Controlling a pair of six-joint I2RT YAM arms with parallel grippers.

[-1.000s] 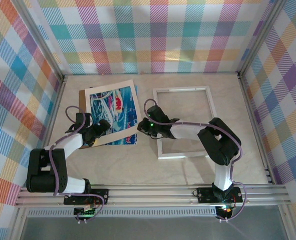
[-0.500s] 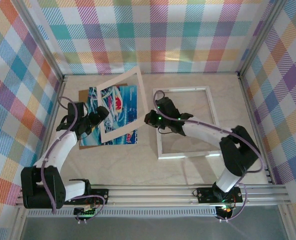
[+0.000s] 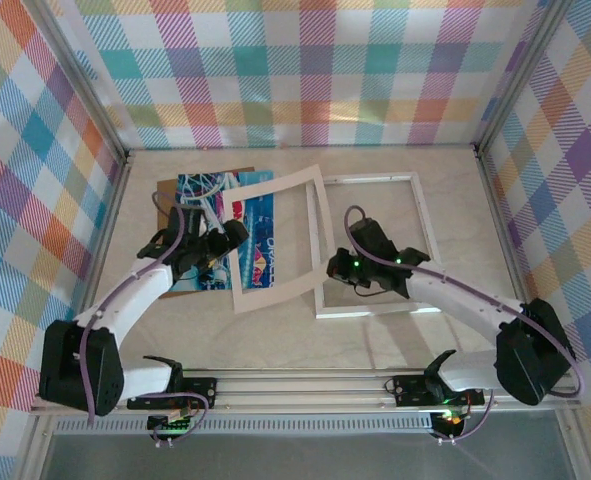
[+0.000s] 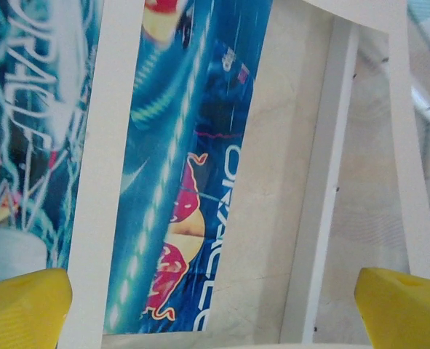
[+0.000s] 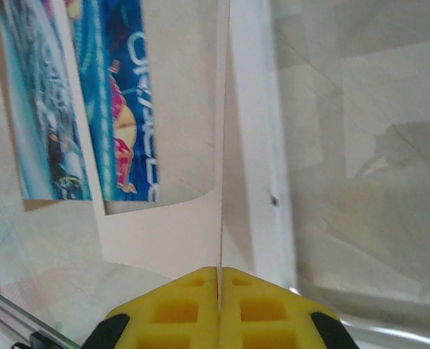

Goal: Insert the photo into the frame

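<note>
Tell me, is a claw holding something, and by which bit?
The right claw pinches the white paper mat by its right edge, near the front corner. The left claw holds nothing.

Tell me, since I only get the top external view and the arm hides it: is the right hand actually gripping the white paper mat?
Observer: Yes. The right wrist view shows the right hand shut on the paper mat's edge.
Operator: And the other one?
Observer: In the left wrist view the left hand is wide open, its yellow fingertips far apart and gripping nothing, with the photo lying below.
</note>
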